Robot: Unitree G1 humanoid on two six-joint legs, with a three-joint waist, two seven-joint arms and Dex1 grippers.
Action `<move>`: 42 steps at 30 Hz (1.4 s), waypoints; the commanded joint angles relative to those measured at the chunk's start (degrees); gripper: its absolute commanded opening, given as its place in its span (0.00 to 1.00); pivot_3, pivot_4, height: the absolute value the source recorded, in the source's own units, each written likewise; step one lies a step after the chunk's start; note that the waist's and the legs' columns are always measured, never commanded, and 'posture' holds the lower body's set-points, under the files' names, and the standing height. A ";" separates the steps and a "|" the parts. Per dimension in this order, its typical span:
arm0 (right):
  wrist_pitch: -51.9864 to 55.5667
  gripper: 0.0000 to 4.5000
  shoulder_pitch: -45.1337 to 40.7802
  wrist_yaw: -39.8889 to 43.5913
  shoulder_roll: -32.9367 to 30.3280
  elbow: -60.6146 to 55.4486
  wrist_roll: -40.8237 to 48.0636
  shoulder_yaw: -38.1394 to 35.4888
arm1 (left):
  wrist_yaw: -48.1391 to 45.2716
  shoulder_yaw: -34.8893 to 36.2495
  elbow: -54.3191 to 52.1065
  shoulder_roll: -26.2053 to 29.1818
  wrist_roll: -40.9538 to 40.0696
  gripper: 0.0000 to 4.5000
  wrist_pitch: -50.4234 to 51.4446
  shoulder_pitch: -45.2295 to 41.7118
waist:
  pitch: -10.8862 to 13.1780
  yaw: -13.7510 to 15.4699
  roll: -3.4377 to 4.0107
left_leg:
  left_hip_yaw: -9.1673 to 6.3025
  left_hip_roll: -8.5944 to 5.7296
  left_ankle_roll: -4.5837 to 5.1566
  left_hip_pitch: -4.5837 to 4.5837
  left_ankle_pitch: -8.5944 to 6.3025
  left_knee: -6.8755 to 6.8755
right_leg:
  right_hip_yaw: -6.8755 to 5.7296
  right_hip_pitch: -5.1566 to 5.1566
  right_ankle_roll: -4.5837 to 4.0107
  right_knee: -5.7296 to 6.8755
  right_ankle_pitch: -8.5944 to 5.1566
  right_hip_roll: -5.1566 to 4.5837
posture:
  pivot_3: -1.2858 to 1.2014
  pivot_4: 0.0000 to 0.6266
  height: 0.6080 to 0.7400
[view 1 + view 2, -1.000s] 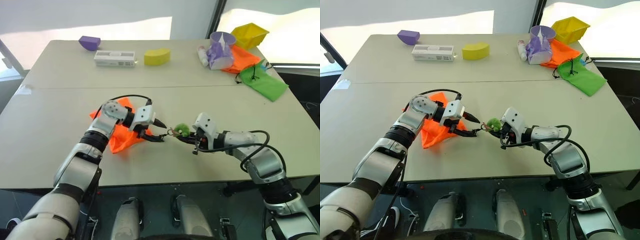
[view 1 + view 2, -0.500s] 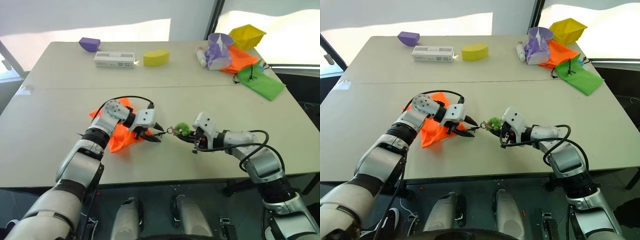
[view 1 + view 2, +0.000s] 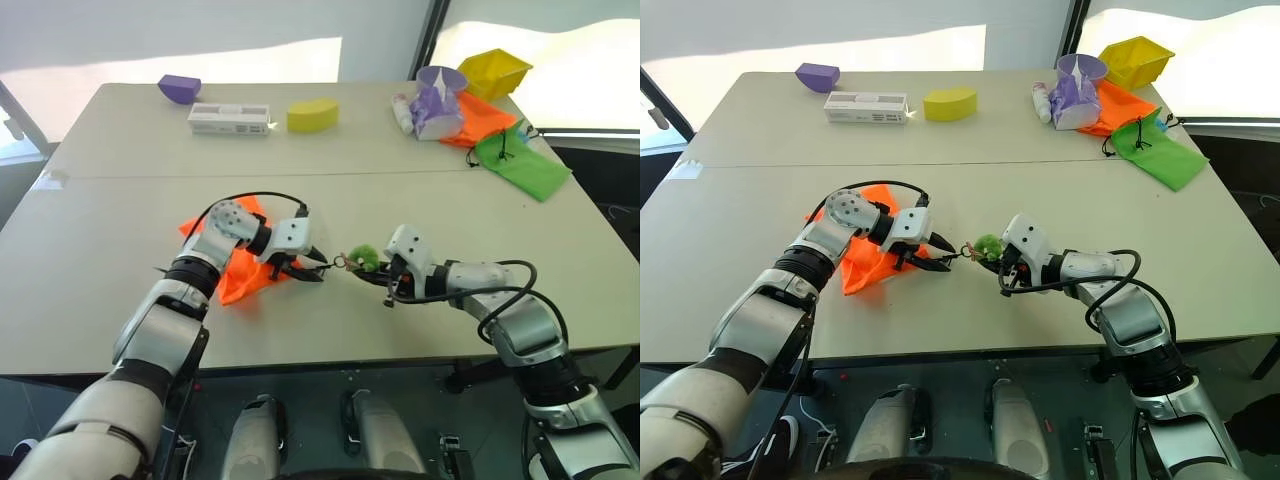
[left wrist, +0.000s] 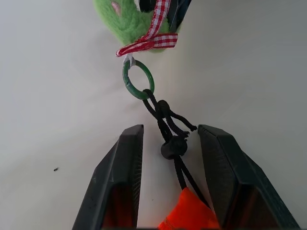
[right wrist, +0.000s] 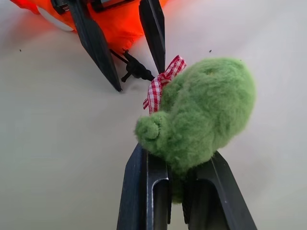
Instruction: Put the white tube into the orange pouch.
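Note:
The orange pouch (image 3: 238, 277) lies crumpled on the near table, under my left wrist. Its black cord (image 4: 165, 122) runs through a green ring to the green fuzzy ball (image 3: 362, 259). My left gripper (image 3: 308, 269) is open, its fingers (image 4: 120, 182) either side of the cord's black toggle without touching it. My right gripper (image 5: 175, 167) is shut on the green ball (image 5: 206, 110), just right of the left one. The white tube is at the back right.
Along the far edge stand a purple block (image 3: 179, 86), a long white box (image 3: 229, 117) and a yellow block (image 3: 313, 114). At the back right are a white-and-pink bottle (image 3: 403, 112), a purple cup (image 3: 440, 95), a yellow bin (image 3: 497, 70), another orange pouch (image 3: 485, 118) and a green pouch (image 3: 525, 165).
My left gripper's fingers have drawn closer together around the cord near the pouch's mouth. The right gripper has kept still with the green ball.

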 commanded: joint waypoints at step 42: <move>-7.01 0.00 -9.64 -9.74 0.70 14.71 -4.52 -8.20 | -11.10 -0.93 -23.67 16.58 -9.96 0.02 11.33 6.73 | 0.00 -0.11 0.01 | 0.01 0.04 0.00 -0.01 0.00 -0.02 | 0.02 -0.06 0.00 0.02 -0.01 0.01 | 0.52 0.24 1.00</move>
